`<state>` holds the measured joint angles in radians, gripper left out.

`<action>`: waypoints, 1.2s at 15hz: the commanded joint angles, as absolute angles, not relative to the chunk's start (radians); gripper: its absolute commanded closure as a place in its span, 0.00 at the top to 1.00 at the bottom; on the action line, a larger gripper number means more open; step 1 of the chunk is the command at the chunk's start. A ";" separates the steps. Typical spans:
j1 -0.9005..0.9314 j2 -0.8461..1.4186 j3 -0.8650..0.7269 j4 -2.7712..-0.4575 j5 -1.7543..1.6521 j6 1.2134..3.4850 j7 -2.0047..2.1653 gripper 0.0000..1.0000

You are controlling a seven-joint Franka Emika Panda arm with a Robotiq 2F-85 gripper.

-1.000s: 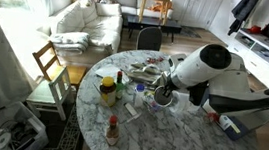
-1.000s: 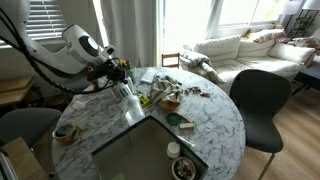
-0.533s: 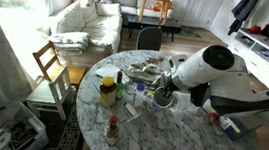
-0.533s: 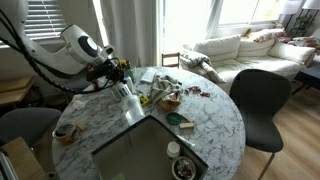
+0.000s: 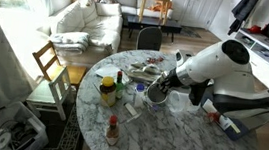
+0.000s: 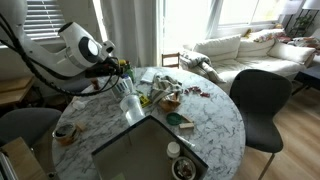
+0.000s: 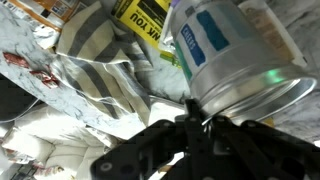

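I had the gripper (image 7: 200, 128) pinched down on the rim of a metal can (image 7: 232, 58). In the wrist view the black fingers (image 7: 170, 133) met almost tip to tip over the thin wall, so the jaws stood nearly closed with only the can's edge between them. The can was silver with a blue label and ran out from the jaws at a slant. In both exterior views the gripper (image 5: 159, 86) (image 6: 121, 75) sat just above the can (image 5: 156, 93) (image 6: 129, 102), which hung tilted below the jaws over the marble table (image 5: 168, 139). I could not tell whether its base touched the tabletop. Just beyond the can in the wrist view lay a striped cloth (image 7: 100, 50), and past that a yellow box (image 7: 140, 14) with dark lettering, both close to the jaws. In an exterior view a yellow container (image 5: 107, 88) stood to one side of the jaws, near but apart. A small bottle with a red cap (image 5: 113, 130) stood farther off toward the table's edge. In an exterior view a green-rimmed bowl (image 6: 173, 119) rested well apart from the jaws, with a litter of small things (image 6: 165, 92) between it and the can.
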<state>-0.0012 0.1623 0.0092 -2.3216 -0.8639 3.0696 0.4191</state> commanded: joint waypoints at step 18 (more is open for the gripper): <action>-0.036 -0.151 0.033 -2.733 -0.494 3.361 0.248 0.02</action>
